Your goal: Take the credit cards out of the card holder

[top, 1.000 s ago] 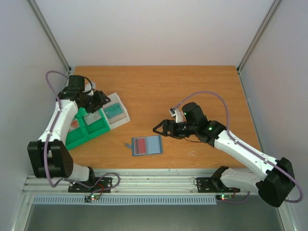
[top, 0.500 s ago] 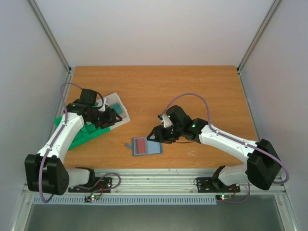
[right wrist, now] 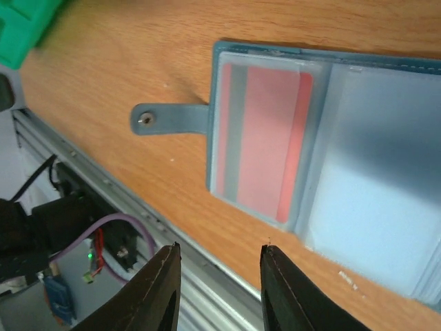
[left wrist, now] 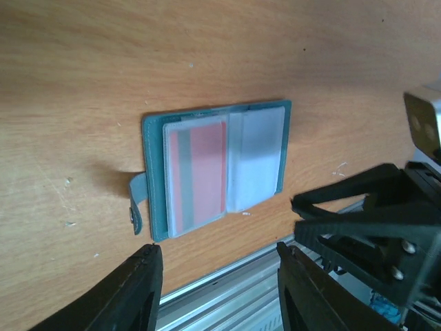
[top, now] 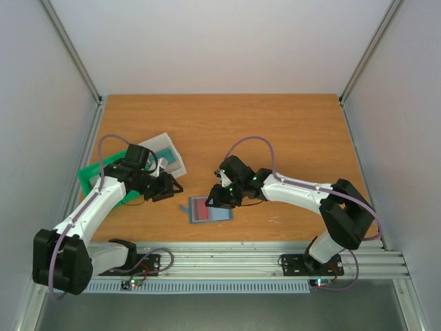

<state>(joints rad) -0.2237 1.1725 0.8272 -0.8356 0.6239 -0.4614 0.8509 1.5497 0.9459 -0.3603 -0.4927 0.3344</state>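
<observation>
The card holder (top: 215, 211) lies open on the table near the front edge, its strap (right wrist: 165, 118) pointing left. A reddish-pink credit card (right wrist: 265, 148) sits in its left clear pocket (left wrist: 198, 172); the right pocket (left wrist: 256, 155) looks pale and cloudy. My right gripper (top: 211, 200) hovers over the holder's upper part, open (right wrist: 220, 246), holding nothing. My left gripper (top: 173, 187) hangs just left of the holder, open (left wrist: 219, 246) and empty. A teal card (top: 165, 158) lies in the clear tray (top: 150, 145).
A green tray (top: 88, 176) sits at the left, partly under my left arm, with the clear whitish tray beside it. The metal rail (top: 227, 256) runs along the front edge, close below the holder. My right arm (left wrist: 386, 227) shows at the right of the left wrist view.
My left arm swung from the trays toward the card holder. My right arm moved left to hover over the holder, and its jaws narrowed.
</observation>
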